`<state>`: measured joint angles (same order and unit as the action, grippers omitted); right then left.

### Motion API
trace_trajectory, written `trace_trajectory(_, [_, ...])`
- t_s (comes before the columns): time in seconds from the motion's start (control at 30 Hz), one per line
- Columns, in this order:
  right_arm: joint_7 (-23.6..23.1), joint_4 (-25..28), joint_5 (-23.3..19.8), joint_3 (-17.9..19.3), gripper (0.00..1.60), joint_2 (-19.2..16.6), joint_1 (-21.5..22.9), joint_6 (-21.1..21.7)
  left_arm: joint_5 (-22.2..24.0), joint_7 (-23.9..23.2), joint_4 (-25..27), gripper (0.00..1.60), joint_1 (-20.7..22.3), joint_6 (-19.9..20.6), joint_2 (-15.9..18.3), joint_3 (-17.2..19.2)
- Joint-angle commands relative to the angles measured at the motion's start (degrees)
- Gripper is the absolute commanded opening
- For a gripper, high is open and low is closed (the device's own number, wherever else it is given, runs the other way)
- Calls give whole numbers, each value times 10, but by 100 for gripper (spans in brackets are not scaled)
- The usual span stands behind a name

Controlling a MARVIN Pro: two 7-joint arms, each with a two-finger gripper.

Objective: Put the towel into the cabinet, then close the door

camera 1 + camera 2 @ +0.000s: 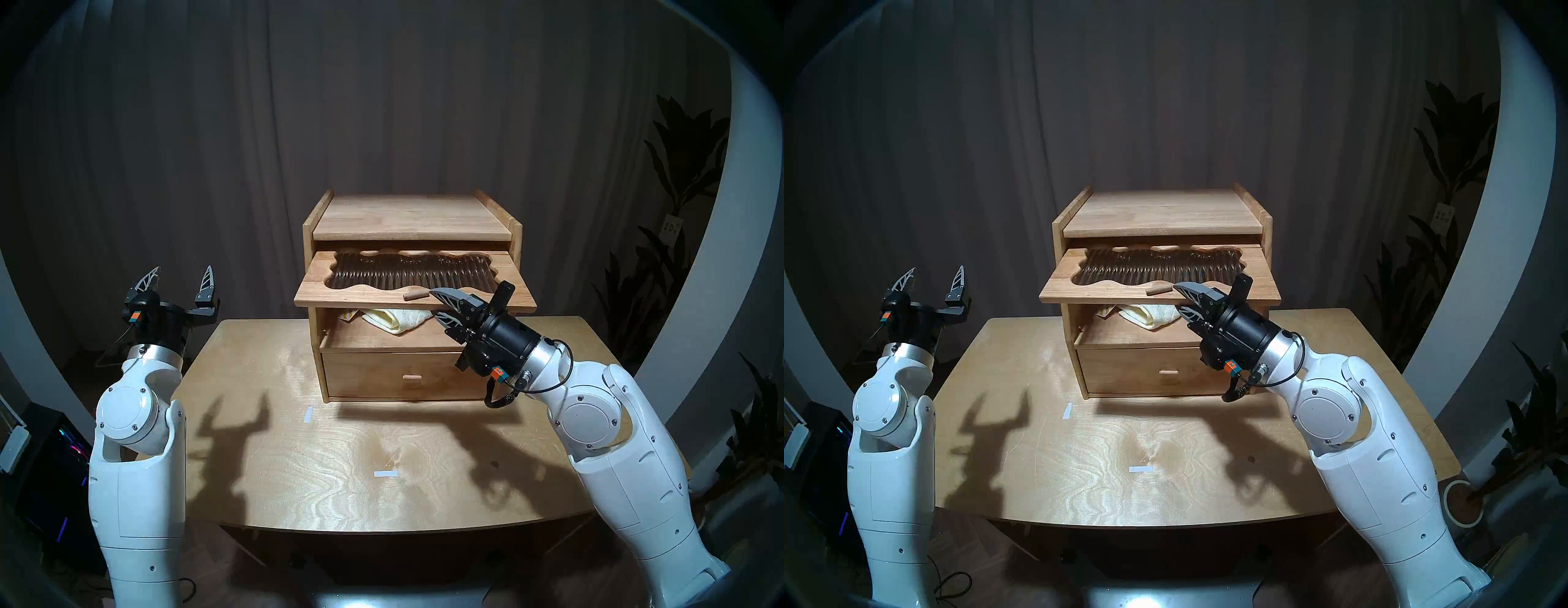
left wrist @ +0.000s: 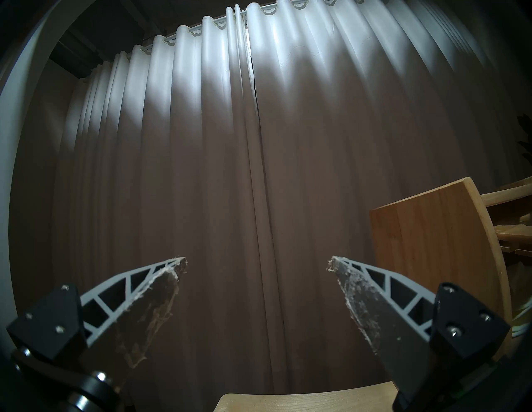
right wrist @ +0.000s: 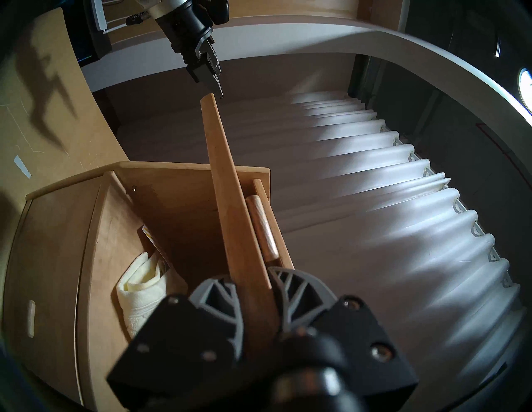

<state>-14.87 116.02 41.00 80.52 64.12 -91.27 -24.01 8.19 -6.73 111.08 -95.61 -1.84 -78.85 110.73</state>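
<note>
The light wooden cabinet point(image 1: 413, 212) stands at the back of the table. Its door point(image 1: 314, 288), with the wavy ribbed window, is swung up level and sticks out over the open compartment. The cream towel point(image 1: 399, 319) lies crumpled inside, also seen in the right wrist view point(image 3: 141, 290). My right gripper point(image 1: 437, 303) is shut on the door's front edge point(image 3: 221, 178), just right of the peg knob point(image 1: 415, 294). My left gripper point(image 1: 182, 280) is open and empty, raised off the table's left side, fingers up; the left wrist view point(image 2: 256, 264) shows only curtain between them.
The bottom drawer point(image 1: 403, 375) is shut. A small yellow-and-white card point(image 1: 348, 315) lies in the compartment, left of the towel. Two white tape marks point(image 1: 308, 415) point(image 1: 386, 473) are on the table point(image 1: 339, 530). Curtain behind, plants point(image 1: 679, 170) to the right.
</note>
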Motion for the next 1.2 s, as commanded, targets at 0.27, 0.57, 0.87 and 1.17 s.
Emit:
trace_trajectory(0.27, [27, 77, -16, -10, 0, 6, -58, -20, 1, 1, 9, 160, 9, -4, 1, 0])
trace_trajectory(0.57, [6, 129, -19, -15, 160, -28, -131, -18, 1, 1, 9, 160, 9, -4, 1, 0])
trace_trajectory(0.87, [30, 189, -73, 21, 160, -10, -182, 13, 1, 1, 9, 160, 10, -5, 0, 0])
trace_trajectory(1.17, [101, 220, -163, 113, 160, 49, -186, 71, 1, 1, 8, 160, 9, -4, 1, 1])
